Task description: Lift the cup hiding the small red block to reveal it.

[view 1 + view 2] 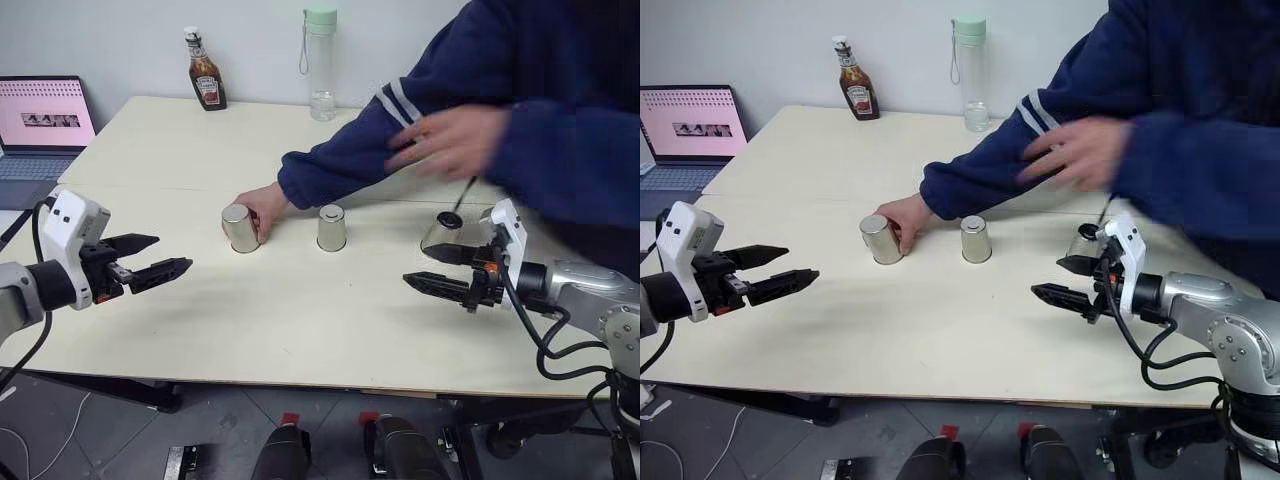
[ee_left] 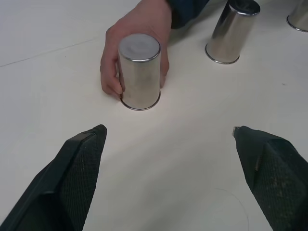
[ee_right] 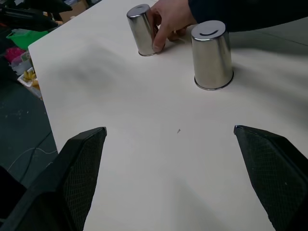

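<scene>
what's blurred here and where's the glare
Left eye view: the person's raised hand is motion-smeared, while the hand on the left upturned shiny steel cup is sharp. Right wrist view: a curved highlight sits on the near steel cup's base.

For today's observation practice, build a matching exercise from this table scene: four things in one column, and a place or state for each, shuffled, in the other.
Things
1. ketchup bottle
2. laptop
3. left cup
4. left gripper

States
A. held by a person's hand
B. open, holding nothing
C. far table edge, beside the water bottle
D. off the table's left side, screen lit

Pairs: 1-C, 2-D, 3-A, 4-B
</scene>
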Robot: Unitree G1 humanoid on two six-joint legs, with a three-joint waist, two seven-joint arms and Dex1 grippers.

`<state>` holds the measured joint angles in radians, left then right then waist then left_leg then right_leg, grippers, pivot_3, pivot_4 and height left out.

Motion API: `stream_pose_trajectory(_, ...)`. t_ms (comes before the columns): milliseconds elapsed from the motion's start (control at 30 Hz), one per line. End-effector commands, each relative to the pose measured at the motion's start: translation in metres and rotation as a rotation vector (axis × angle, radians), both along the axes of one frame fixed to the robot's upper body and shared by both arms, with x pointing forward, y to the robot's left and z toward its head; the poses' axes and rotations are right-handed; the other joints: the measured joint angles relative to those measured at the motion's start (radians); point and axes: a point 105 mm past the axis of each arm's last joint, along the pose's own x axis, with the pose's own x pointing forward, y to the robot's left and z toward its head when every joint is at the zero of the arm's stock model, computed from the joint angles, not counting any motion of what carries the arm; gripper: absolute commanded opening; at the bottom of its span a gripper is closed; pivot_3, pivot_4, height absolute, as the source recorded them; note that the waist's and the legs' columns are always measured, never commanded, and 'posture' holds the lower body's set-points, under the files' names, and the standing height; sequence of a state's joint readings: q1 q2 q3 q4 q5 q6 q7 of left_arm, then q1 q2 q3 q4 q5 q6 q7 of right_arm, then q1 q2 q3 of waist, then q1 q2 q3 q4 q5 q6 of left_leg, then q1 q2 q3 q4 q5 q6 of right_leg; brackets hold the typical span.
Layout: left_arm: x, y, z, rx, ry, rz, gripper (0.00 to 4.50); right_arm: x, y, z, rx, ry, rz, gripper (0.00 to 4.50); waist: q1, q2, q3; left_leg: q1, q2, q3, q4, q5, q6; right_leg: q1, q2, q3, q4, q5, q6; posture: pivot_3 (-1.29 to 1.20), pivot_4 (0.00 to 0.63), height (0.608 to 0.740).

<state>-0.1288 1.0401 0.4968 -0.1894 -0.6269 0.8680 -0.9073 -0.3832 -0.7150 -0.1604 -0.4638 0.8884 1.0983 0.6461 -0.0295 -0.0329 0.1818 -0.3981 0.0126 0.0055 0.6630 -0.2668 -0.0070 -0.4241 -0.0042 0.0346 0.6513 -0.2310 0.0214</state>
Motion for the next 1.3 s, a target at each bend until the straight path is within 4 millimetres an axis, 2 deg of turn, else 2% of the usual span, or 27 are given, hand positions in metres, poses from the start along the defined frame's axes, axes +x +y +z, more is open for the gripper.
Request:
stream_pose_trajectory(33, 0.0003, 0.0002, 0.0097, 0.039, -0.034, -0.009, 4.48, -0.0024, 0.0043, 0.0084, 0.015, -0.039, 0.023, 4.50, 0.000, 0.000, 0.000, 0.000, 0.000, 0.000, 0.000, 0.000, 0.000, 0.000, 0.000, 0.000, 0.000, 0.000, 0.000, 0.00, 0.150, 0.740)
stream_pose_trajectory(1300, -0.0016, -0.0015, 0.0086, 0.021, -0.025, -0.020, 4.48, -0.0024, 0.0031, 0.0069, 0.004, -0.035, 0.017, 4.50, 0.000, 0.000, 0.000, 0.000, 0.000, 0.000, 0.000, 0.000, 0.000, 0.000, 0.000, 0.000, 0.001, 0.000, 0.000, 0.00, 0.150, 0.740)
